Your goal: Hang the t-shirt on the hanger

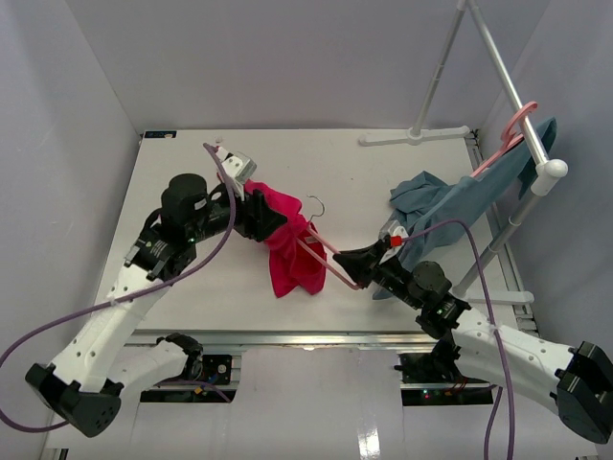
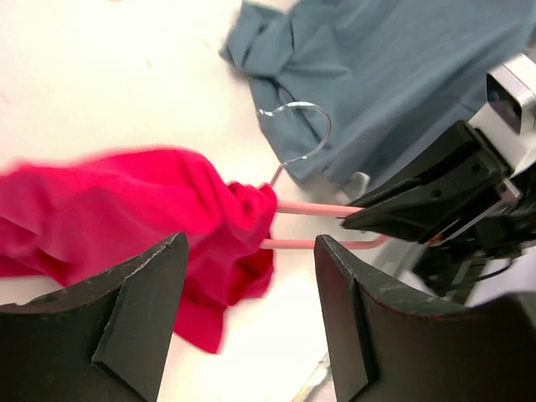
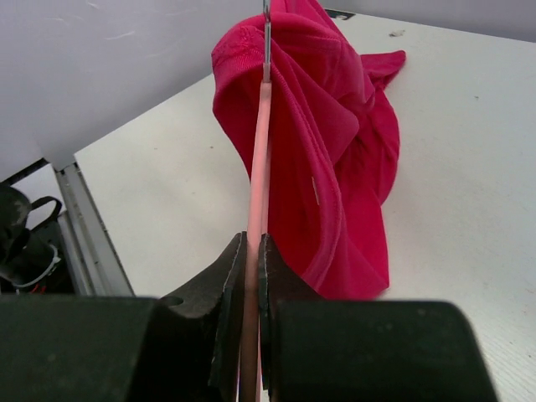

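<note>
The crimson t-shirt [image 1: 292, 251] is bunched over the left end of the pale-pink hanger [image 1: 330, 257], mid-table. The hanger's metal hook [image 1: 314, 205] sticks out behind the shirt. My right gripper [image 1: 356, 264] is shut on the hanger's right end and holds it edge-on in the right wrist view [image 3: 261, 167], with the shirt [image 3: 335, 134] draped over the far part. My left gripper [image 1: 268, 218] is open at the shirt's upper left edge. In the left wrist view its jaws stand wide apart [image 2: 251, 327], with the shirt [image 2: 126, 209] and hanger bars [image 2: 314, 244] beyond them.
A blue-grey garment [image 1: 460, 201] hangs from a second pink hanger [image 1: 517, 125] on the silver-white rack pole [image 1: 508, 77] at the right, trailing onto the table. The rack's foot [image 1: 417, 137] lies at the back. The table's front edge [image 1: 316, 335] is near the arms.
</note>
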Action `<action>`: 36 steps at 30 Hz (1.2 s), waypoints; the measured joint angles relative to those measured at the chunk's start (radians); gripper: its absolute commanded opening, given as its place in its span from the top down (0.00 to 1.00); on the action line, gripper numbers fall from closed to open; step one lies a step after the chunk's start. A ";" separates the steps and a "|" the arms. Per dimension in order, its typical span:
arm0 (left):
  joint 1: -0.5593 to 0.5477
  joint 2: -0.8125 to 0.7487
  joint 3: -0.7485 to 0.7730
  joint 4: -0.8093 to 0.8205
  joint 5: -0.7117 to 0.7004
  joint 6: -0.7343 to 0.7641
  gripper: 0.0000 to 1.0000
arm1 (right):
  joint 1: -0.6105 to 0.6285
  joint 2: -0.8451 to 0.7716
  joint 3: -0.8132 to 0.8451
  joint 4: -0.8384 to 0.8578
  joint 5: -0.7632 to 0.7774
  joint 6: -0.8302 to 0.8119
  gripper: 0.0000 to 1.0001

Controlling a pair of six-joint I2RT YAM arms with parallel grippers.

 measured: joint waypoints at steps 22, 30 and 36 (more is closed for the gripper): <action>-0.023 -0.040 0.145 -0.362 0.246 0.747 0.27 | 0.000 -0.202 0.065 -0.346 -0.249 -0.060 0.92; -0.057 -0.050 0.123 -0.474 0.313 0.826 0.25 | 0.000 -0.201 0.102 -0.393 -0.320 -0.078 0.92; -0.063 0.013 0.105 -0.488 0.309 0.843 0.26 | 0.000 -0.193 0.137 -0.398 -0.368 -0.088 0.92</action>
